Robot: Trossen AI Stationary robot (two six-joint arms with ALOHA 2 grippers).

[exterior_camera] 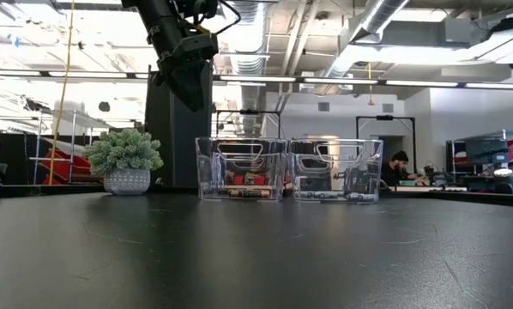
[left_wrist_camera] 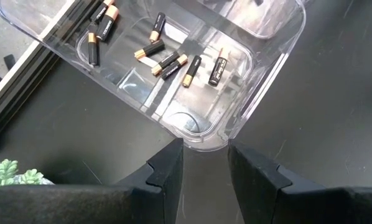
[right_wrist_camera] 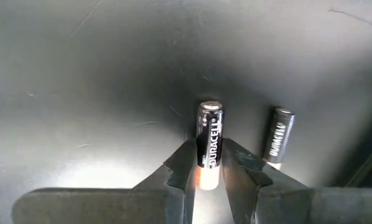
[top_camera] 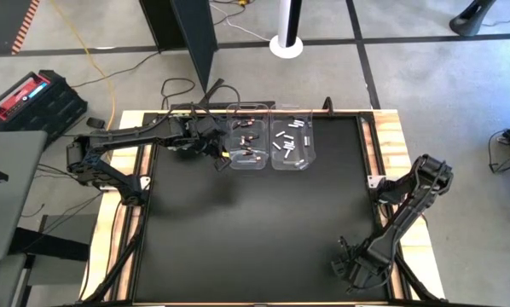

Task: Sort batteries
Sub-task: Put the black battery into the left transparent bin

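From above, the left gripper (top_camera: 222,159) hangs at the near-left corner of the left clear bin (top_camera: 247,136), which holds dark copper-ended batteries (top_camera: 246,141); the right clear bin (top_camera: 292,139) holds white cells (top_camera: 287,136).

The left wrist view shows its fingers (left_wrist_camera: 167,171) parted and empty above that bin's corner.

The right gripper (right_wrist_camera: 209,163) – at the table's near-right corner – is closed on a black Duracell battery (right_wrist_camera: 209,142), with a second one beside it.

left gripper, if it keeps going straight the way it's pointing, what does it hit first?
Probably the near corner rim of the clear bin holding the dark copper-ended batteries. The left gripper, fingers open and empty, points right at that corner; depth is unclear, so it might pass just above.
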